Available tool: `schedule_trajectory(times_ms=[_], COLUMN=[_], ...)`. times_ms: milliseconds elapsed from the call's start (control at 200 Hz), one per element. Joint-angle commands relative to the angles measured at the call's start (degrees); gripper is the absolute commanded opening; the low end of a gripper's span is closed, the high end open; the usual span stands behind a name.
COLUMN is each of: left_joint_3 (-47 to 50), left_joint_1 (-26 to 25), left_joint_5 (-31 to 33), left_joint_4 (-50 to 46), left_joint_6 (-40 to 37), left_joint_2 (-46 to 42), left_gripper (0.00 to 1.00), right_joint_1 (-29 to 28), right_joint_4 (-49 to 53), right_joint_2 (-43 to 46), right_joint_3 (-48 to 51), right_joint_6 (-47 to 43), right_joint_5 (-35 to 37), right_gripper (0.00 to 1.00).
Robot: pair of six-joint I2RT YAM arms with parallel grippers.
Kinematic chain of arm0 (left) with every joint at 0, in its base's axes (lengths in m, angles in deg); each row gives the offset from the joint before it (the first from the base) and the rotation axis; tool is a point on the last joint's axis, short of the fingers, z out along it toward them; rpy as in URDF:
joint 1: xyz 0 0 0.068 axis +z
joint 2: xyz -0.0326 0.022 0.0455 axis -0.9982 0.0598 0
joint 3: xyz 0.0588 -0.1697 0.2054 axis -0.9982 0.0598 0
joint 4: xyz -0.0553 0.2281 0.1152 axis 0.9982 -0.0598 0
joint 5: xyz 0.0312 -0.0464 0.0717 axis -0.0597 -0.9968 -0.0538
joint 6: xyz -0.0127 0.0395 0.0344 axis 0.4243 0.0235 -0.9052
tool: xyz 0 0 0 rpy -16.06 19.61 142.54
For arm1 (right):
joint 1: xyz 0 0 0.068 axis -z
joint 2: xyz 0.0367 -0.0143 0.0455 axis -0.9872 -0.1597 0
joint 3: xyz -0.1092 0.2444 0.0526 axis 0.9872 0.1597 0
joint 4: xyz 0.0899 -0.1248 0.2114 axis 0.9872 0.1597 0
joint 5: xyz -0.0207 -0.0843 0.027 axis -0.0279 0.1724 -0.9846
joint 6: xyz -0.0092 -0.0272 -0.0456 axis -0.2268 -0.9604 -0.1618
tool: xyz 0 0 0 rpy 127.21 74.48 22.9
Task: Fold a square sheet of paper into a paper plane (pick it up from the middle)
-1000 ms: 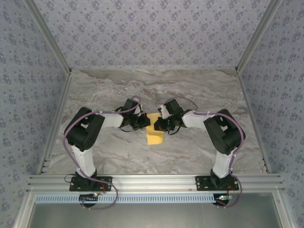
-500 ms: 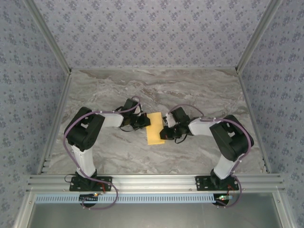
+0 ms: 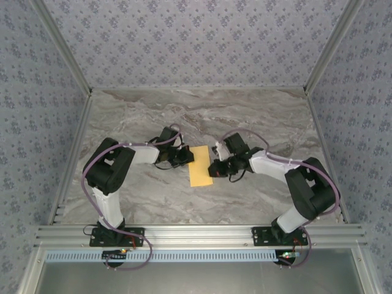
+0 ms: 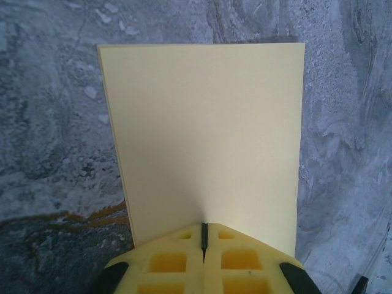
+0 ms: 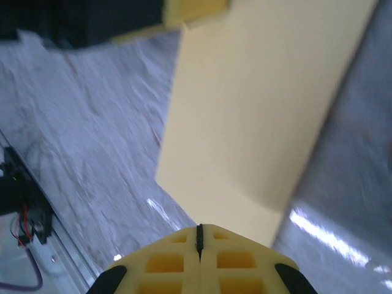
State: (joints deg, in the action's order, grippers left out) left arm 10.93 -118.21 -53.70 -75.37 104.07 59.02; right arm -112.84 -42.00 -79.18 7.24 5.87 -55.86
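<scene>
On the grey marbled worktop [image 3: 245, 116], roughly midway between the two arms, lies the yellow sheet of paper [image 3: 200, 166]. From above it looks like an upright rectangle, taller than wide and turned slightly off square. It seems to lie flat on the stone.

From the left, the left arm [image 3: 139, 153] reaches in low, and its jaws meet the upper part of the paper's left edge. In the left wrist view the paper [image 4: 208, 135] stretches away from the camera. A thin second edge runs along its left side, as if two layers lie one on the other. The yellow pads [image 4: 165, 263] are pressed together with only a dark slit between them. Their tips cover the near edge of the paper, and I cannot tell whether they nip that edge or merely rest on it.

From the right, the right arm [image 3: 269, 162] comes in, and its jaws sit at the lower part of the paper's right edge. The right wrist view is somewhat blurred. Its pads [image 5: 233, 263] are also pressed together, just at the near edge of the paper [image 5: 257, 110]. Whether they touch it is unclear. At the far side of the sheet, the left arm's yellow pad [image 5: 190, 9] shows at the top of that view.

Purple cables [image 3: 89, 184] loop along both arms.
</scene>
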Motion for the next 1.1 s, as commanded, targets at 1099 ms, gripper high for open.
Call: schedule_trajectory(times_ms=[1099], left_joint_3=[-3.43], left_joint_1=[-1.49], left_joint_5=[8.91], left_joint_4=[-21.65], left_joint_6=[-7.67], left_joint_2=[1.41], left_gripper=[0.00], right_joint_1=[-1.27], right_joint_4=[-2.55], right_joint_2=[7.39], right_joint_3=[4.56], right_joint_6=[4.01], right_joint_5=[11.13], right_gripper=[0.00])
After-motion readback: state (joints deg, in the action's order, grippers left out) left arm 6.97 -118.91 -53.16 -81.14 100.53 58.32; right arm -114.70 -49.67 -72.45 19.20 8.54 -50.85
